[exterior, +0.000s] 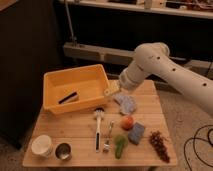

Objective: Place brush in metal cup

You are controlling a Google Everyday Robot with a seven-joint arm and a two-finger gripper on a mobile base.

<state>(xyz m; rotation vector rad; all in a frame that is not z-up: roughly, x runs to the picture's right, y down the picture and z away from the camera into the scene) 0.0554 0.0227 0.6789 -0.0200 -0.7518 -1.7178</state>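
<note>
The brush (98, 128) lies flat near the middle of the wooden worktop (79, 131), white bristled head toward the yellow bin (54, 107), dark handle end toward the front edge. The metal cup (63, 150) stands upright at the front left, just beside the white cup (42, 145), apart from the brush. The gripper (111, 90) hovers by the bin's right rim, above the blue cloth (127, 104), holding nothing visible; whether it is apart or together I cannot tell. A fork (108, 138) lies just right of the brush
</note>
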